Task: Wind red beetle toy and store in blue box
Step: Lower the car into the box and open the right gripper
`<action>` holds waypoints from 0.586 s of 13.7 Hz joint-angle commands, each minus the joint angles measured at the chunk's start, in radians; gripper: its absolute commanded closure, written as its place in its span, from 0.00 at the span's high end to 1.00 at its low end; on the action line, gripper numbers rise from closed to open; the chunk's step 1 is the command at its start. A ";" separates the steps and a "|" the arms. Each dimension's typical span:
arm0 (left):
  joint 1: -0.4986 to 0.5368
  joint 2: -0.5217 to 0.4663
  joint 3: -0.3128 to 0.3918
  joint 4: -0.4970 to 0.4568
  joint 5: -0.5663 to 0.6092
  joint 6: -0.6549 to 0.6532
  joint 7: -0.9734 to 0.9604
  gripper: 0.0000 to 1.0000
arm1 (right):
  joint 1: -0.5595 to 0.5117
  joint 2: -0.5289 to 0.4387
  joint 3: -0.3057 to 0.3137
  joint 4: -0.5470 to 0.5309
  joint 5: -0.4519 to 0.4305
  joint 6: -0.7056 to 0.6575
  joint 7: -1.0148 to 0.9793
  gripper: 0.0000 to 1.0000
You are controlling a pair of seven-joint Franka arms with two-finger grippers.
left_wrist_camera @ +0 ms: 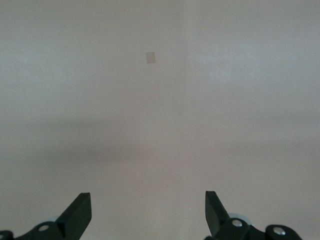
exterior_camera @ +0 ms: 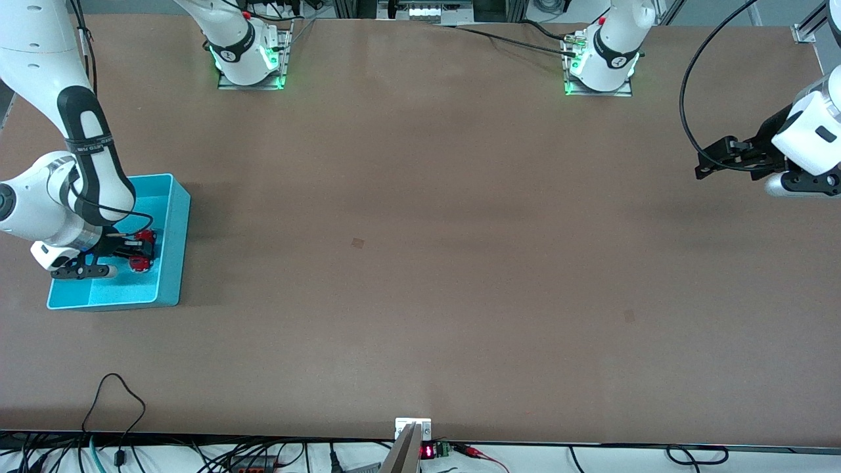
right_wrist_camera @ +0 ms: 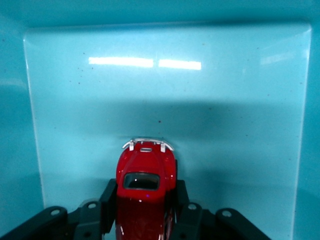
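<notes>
The red beetle toy (exterior_camera: 142,249) (right_wrist_camera: 146,185) is held between the fingers of my right gripper (exterior_camera: 139,250) (right_wrist_camera: 145,197), which is shut on its sides. Gripper and toy are inside the blue box (exterior_camera: 172,217) (right_wrist_camera: 165,100), just above its speckled floor; I cannot tell whether the wheels touch it. The box stands at the right arm's end of the table. My left gripper (exterior_camera: 704,164) (left_wrist_camera: 148,210) hangs open and empty over bare table at the left arm's end, waiting.
Two robot bases (exterior_camera: 250,59) (exterior_camera: 601,66) stand along the table's edge farthest from the front camera. Cables (exterior_camera: 112,407) and a small device (exterior_camera: 414,437) sit at the edge nearest that camera. A faint patch (exterior_camera: 357,242) marks the brown tabletop.
</notes>
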 commanded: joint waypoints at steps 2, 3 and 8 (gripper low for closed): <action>-0.001 -0.005 -0.001 0.002 0.016 -0.004 0.003 1.00 | -0.002 0.008 0.005 -0.032 0.025 0.020 -0.025 0.42; -0.001 -0.005 -0.001 0.002 0.016 -0.004 0.003 1.00 | -0.002 -0.003 0.005 -0.030 0.028 0.017 -0.022 0.95; -0.001 -0.005 -0.001 0.002 0.016 -0.006 0.003 1.00 | 0.001 -0.148 0.005 -0.015 0.043 -0.080 -0.034 1.00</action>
